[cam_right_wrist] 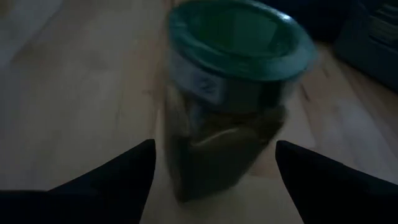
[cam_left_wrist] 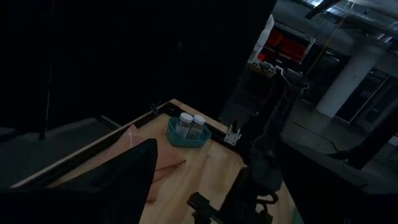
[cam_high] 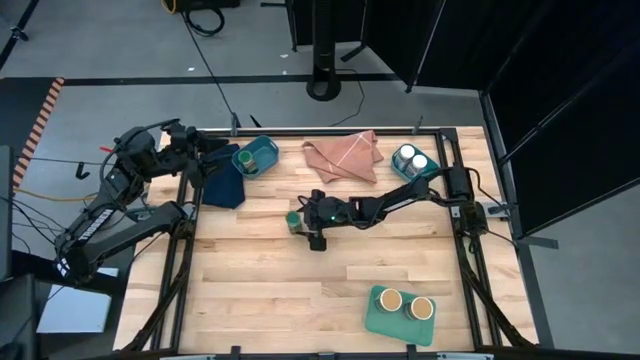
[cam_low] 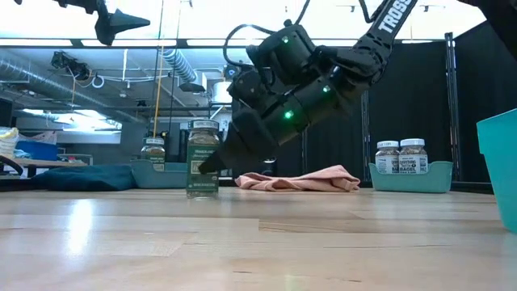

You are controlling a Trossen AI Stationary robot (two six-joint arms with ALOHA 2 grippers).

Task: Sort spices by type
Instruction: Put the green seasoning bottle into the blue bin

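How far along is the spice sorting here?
Done: two white-lidded jars share one teal bin, two tan-topped jars sit in the green bin, one green-lidded jar is binned. In hand: the open right claw flanks the last green-lidded jar. Left: bin it.

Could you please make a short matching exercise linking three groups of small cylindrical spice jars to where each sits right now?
Things:
1. two white-lidded spice jars
2. two tan-topped spice jars
3. green-lidded spice jar

Places:
A. standing on bare wooden table, between the open right gripper fingers
B. in the teal plastic bin at the far right corner
C. in the green bin at the near edge

Pairs: 1-B, 2-C, 3-A
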